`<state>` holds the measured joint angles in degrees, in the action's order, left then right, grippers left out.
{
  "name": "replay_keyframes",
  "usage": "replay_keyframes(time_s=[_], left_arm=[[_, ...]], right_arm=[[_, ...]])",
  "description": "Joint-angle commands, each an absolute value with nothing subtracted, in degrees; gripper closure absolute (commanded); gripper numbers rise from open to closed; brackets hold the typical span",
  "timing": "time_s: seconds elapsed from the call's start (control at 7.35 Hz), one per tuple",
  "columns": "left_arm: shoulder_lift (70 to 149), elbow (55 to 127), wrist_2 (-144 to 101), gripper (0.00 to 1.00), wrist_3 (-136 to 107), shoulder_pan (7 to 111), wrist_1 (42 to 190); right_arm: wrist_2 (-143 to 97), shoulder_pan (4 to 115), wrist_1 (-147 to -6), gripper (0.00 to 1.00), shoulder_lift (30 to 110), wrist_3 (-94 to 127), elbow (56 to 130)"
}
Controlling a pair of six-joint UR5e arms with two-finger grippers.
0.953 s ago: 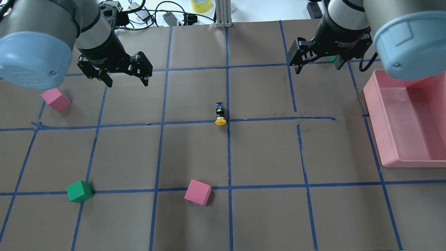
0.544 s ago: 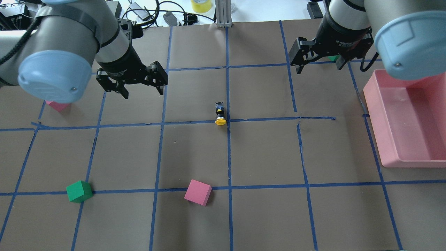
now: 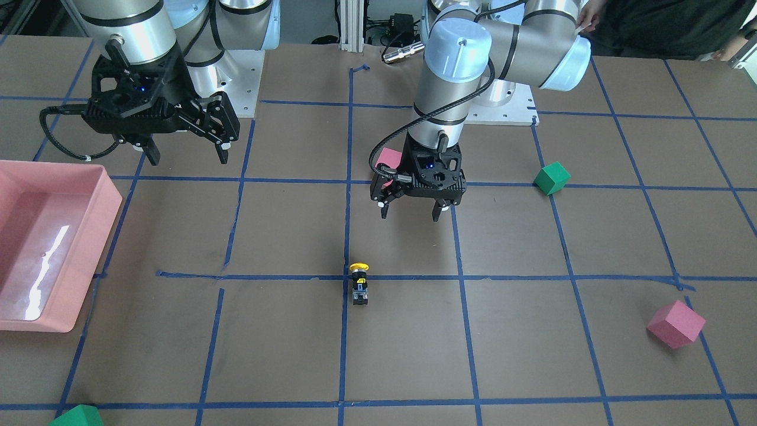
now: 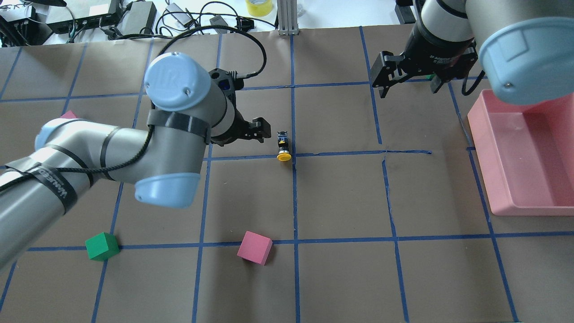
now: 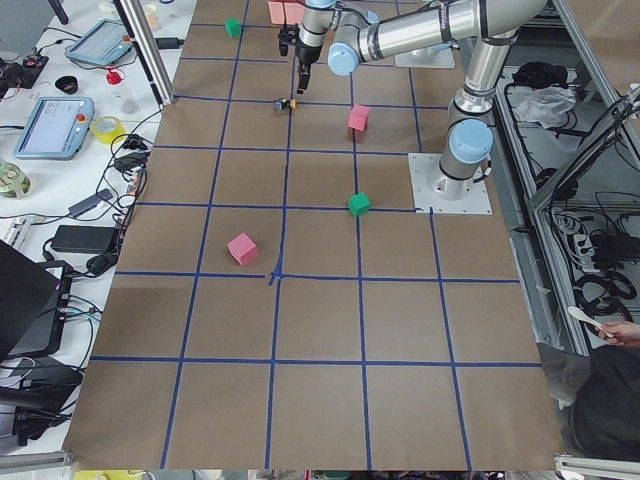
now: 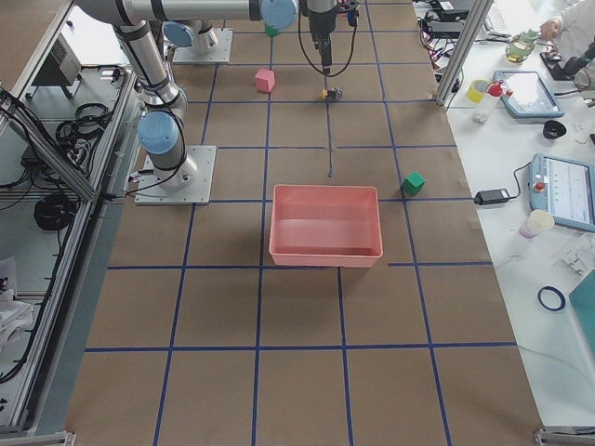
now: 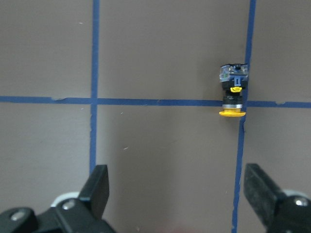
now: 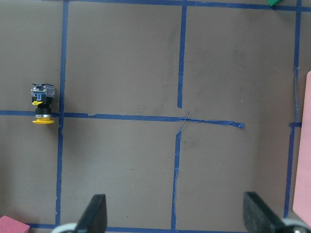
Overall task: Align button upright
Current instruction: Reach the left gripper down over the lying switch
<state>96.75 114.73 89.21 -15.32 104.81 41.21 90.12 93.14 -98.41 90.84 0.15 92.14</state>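
Note:
The button (image 4: 283, 146) lies on its side at a blue tape crossing in the middle of the table, with its yellow cap pointing toward the robot's side. It also shows in the front view (image 3: 359, 284), the left wrist view (image 7: 233, 92) and the right wrist view (image 8: 42, 104). My left gripper (image 3: 410, 214) is open and empty, hovering just to the left of the button and apart from it. In the overhead view my own arm mostly hides it. My right gripper (image 4: 408, 91) is open and empty, high at the far right.
A pink tray (image 4: 529, 157) stands at the right edge. A pink cube (image 4: 254, 247) and a green cube (image 4: 102, 246) sit near the front. Another pink cube (image 3: 676, 323) lies far left, partly hidden in the overhead view. A green cube (image 3: 71, 417) sits beyond the right gripper.
My left arm has swung right across the table, bringing its open gripper close beside the button. The button has not moved. The right gripper has barely moved.

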Motion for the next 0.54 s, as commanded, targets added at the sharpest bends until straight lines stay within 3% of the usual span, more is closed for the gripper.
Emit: replay_keyframes(time_s=[0.0,0.41], left_arm=[[101.0,120.8,96.7,0.00,-17.8,111.8,25.3],[110.6,125.6,103.0,0.00,-21.1,117.7,3.5]], right_arm=[[90.2,93.0,-98.4,0.00,90.8,0.2,92.1],[90.3,93.0,-98.4,0.00,90.8,0.2,92.1]])
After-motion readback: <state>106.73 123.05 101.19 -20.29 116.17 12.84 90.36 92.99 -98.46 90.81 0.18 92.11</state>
